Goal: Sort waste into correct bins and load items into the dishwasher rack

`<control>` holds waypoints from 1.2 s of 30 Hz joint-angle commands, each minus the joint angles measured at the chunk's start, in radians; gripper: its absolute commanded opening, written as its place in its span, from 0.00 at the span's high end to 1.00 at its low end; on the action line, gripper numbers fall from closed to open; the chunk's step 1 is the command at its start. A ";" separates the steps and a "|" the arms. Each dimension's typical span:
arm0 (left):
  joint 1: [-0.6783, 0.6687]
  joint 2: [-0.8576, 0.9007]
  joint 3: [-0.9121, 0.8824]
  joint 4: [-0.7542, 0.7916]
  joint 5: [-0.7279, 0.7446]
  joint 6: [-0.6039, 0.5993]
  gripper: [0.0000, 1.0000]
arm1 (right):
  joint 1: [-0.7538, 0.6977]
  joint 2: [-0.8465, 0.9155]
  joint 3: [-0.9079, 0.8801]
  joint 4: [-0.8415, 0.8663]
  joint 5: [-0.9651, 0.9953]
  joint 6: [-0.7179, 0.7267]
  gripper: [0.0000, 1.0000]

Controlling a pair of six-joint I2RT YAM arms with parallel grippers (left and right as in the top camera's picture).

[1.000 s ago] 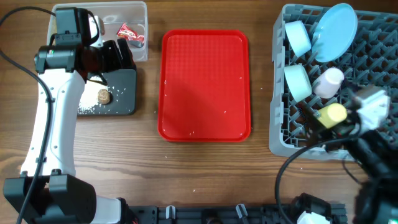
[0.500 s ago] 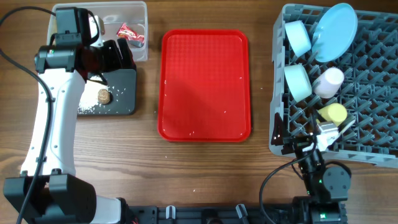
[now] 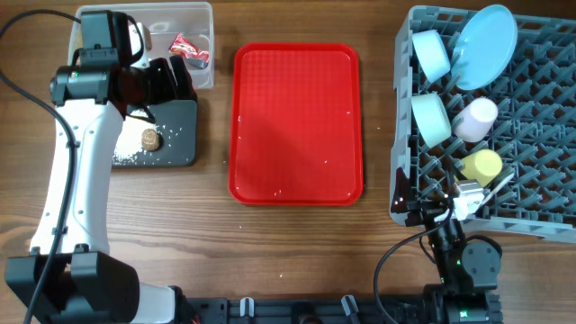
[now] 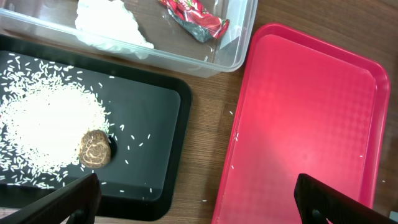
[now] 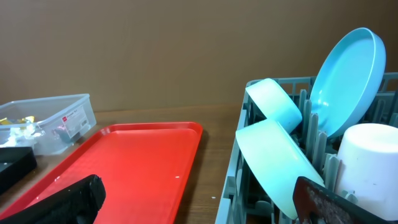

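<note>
My left gripper (image 3: pixel 176 77) hangs open and empty over the seam between the clear tub (image 3: pixel 202 20) and the black tray (image 3: pixel 180 135). Seen from the left wrist, the gripper (image 4: pixel 198 186) spans the tray's corner and the red tray's edge. The tub (image 4: pixel 239 46) holds a white tissue (image 4: pixel 112 25) and a red wrapper (image 4: pixel 196 15). The black tray (image 4: pixel 155 112) carries rice (image 4: pixel 50 121) and a brown food piece (image 4: pixel 95 149). The grey rack (image 3: pixel 540 108) holds the blue plate (image 3: pixel 484 34), two bowls (image 3: pixel 430 52) (image 3: pixel 432 117), a pale cup (image 3: pixel 475 117) and a yellow cup (image 3: pixel 481 164). My right gripper (image 5: pixel 199 186) is open and empty, low by the rack's near-left corner.
A flat red serving tray (image 3: pixel 297 121) lies mid-table with a few rice grains on it. Stray grains dot the wood beside it. The right arm (image 3: pixel 459 256) reaches in over the table's front edge. Cables trail along both sides.
The right arm has come down by the rack's near-left corner. The left arm has not moved.
</note>
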 commanded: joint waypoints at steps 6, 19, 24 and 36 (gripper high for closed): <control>0.008 0.005 -0.001 0.002 -0.010 0.016 0.00 | 0.004 -0.016 -0.001 0.002 0.021 -0.014 0.00; -0.002 -0.286 -0.113 0.224 -0.002 0.069 0.00 | 0.004 -0.014 -0.001 0.002 0.021 -0.014 0.00; 0.002 -0.713 -0.611 0.552 -0.002 0.070 0.00 | 0.004 -0.014 -0.001 0.002 0.021 -0.014 0.00; 0.002 -1.464 -1.384 0.824 -0.002 0.037 0.00 | 0.004 0.008 -0.001 0.002 0.021 -0.013 0.00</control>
